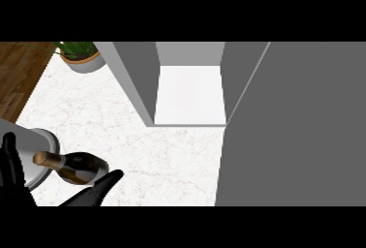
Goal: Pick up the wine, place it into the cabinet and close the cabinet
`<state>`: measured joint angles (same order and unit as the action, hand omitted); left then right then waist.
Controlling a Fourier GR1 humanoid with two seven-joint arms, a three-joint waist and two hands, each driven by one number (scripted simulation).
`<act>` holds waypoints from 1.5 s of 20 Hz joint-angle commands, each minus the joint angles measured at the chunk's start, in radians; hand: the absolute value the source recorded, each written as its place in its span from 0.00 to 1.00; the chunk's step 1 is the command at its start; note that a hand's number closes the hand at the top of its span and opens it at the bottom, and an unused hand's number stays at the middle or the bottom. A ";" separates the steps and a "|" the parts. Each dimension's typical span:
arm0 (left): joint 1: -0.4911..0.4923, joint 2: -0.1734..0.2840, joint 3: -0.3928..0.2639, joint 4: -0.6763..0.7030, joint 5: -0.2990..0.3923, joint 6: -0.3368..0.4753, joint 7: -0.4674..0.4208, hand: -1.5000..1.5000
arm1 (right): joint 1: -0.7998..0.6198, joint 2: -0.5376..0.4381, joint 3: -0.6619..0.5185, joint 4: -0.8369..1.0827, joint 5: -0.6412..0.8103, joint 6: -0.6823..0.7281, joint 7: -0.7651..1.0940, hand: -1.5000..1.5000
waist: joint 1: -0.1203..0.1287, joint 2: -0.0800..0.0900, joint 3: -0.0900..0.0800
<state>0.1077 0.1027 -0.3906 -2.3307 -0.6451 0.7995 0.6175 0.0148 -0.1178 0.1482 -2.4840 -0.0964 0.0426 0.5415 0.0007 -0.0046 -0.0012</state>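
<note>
we count one wine bottle (77, 167), standing just right of the hand's fingers and above its thumb. one hand (18, 186) in view, at the lower left. one grey round-rimmed thing left of the bottle, beside the hand. one open cabinet (187, 87) up and right of the hand, one door (300, 131) far right. one potted plant (80, 55) well above the hand.

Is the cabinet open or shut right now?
Open. The cabinet shows its bare white shelf, and its grey door is swung out to the right.
</note>
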 commanded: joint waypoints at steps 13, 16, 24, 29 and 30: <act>0.236 0.045 0.147 -0.034 0.603 -0.041 -0.331 0.00 | -0.030 -0.032 -0.051 -0.145 -0.064 -0.001 0.134 0.00 | 0.006 -0.001 -0.002; 0.229 0.017 0.240 0.067 0.738 -0.109 -0.451 0.00 | -0.002 -0.015 -0.069 -0.119 -0.093 0.015 0.076 0.00 | 0.003 0.001 -0.001; 0.296 -0.074 0.322 0.297 0.847 -0.242 -0.753 0.00 | -0.099 -0.004 -0.052 -0.139 -0.053 -0.032 0.175 0.00 | 0.001 0.002 0.000; 0.269 -0.068 0.403 0.407 0.920 -0.333 -0.817 0.00 | -0.094 -0.022 -0.091 -0.133 -0.090 -0.003 0.177 0.00 | -0.002 0.003 0.001; 0.283 -0.071 0.412 0.393 0.938 -0.337 -0.806 0.00 | -0.110 -0.021 -0.089 -0.136 -0.111 -0.003 0.201 0.00 | -0.001 0.003 0.001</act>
<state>0.3935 0.0493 -0.0067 -2.0015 0.2560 0.5022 -0.1426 -0.0987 -0.1258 0.1005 -2.4946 -0.0837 0.0366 0.6633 0.0011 -0.0024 -0.0010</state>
